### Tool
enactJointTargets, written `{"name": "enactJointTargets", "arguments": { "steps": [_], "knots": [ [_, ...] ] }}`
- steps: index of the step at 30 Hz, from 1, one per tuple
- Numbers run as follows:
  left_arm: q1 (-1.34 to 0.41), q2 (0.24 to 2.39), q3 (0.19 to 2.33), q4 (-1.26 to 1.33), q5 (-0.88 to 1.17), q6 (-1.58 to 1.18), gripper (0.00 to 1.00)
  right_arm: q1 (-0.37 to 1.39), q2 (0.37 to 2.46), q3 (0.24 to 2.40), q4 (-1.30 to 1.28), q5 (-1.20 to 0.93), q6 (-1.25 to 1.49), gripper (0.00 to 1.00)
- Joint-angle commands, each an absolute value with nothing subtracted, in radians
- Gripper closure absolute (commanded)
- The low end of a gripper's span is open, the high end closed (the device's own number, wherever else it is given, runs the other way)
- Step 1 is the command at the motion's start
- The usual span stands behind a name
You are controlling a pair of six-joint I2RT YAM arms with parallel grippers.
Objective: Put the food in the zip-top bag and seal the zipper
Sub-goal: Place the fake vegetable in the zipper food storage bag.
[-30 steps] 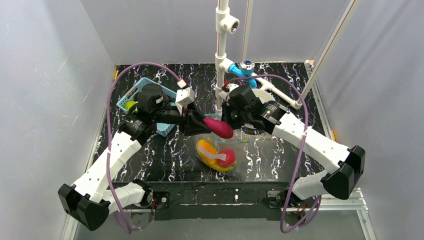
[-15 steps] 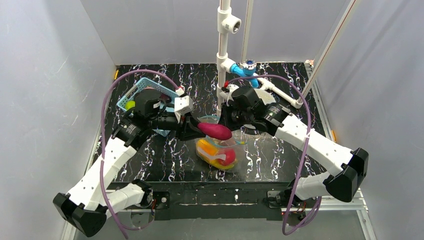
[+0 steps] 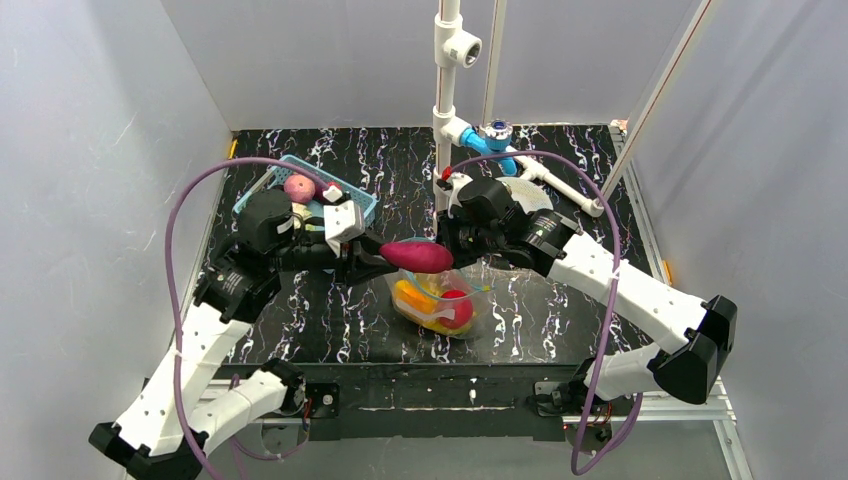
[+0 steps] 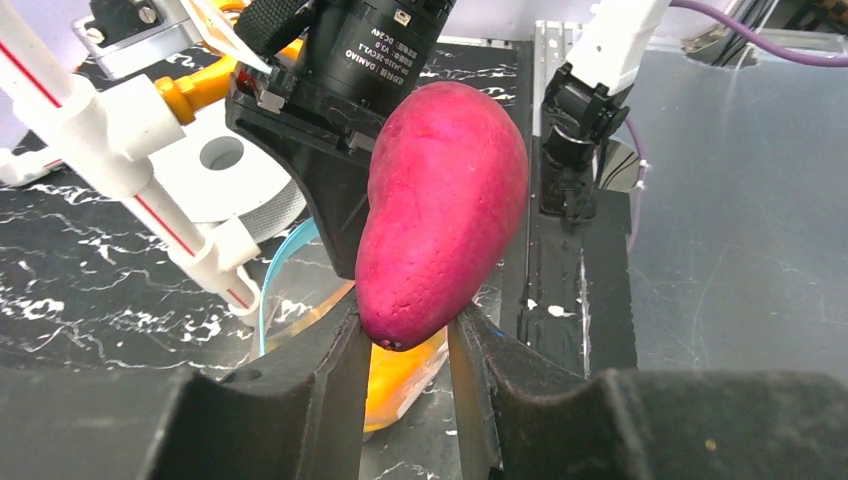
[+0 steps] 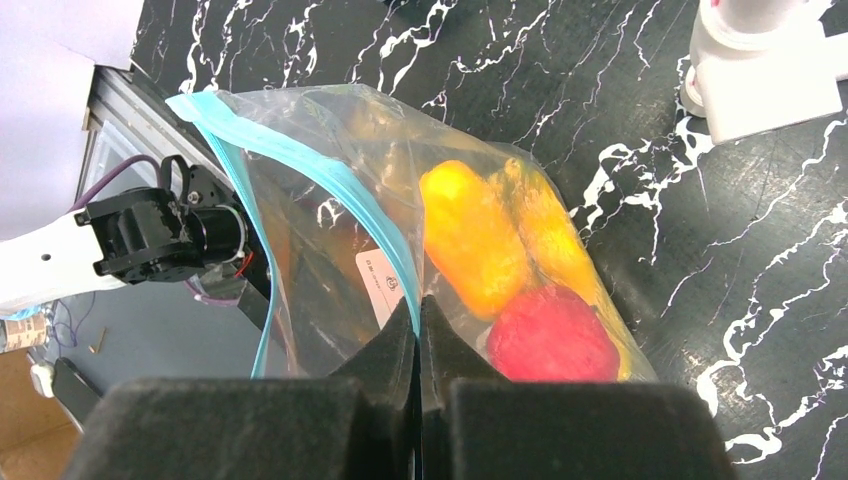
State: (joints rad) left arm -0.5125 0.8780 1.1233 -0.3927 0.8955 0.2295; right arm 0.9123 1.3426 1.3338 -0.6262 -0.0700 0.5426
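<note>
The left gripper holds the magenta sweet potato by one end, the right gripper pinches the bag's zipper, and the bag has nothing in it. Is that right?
Not quite: the zip-top bag holds yellow food and a red piece, as the right wrist view shows. The left gripper does hold the magenta sweet potato by one end, and the right gripper does pinch the zipper.

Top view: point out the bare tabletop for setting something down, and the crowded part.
Bare marble tabletop: far strip between blue basket and white pole; near patch between left arm and zip-top bag; near patch between bag and right arm. Crowded: centre, where left gripper holds the sweet potato by the bag the right gripper pinches.
</note>
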Motion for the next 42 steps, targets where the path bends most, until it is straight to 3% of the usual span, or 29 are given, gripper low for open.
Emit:
{"name": "enactJointTargets", "arguments": {
  "steps": [1, 6, 19, 32, 39, 42],
  "knots": [
    [-0.508, 0.814, 1.175, -0.502, 0.828, 0.306, 1.00, 0.908, 1.347, 1.386, -0.602, -0.049, 0.551, 0.99],
    [-0.508, 0.733, 1.157, -0.561, 0.755, 0.336, 1.00, 0.908, 1.346, 1.383, -0.603, -0.060, 0.546, 0.99],
    [-0.508, 0.905, 1.265, -0.724, 0.615, 0.271, 1.00, 0.910, 1.340, 1.391, -0.593, -0.073, 0.531, 0.99],
    [-0.534, 1.042, 1.341, -0.905, 0.708, 0.214, 1.00, 0.929, 1.328, 1.370, -0.552, -0.067, 0.489, 0.99],
    [-0.609, 1.101, 1.366, -0.932, 0.709, 0.168, 1.00, 0.933, 1.334, 1.367, -0.533, -0.071, 0.481, 0.99],
    [-0.710, 1.150, 1.372, -0.942, 0.604, 0.147, 1.00, 0.933, 1.327, 1.366, -0.529, -0.069, 0.481, 0.99]
  ]
}}
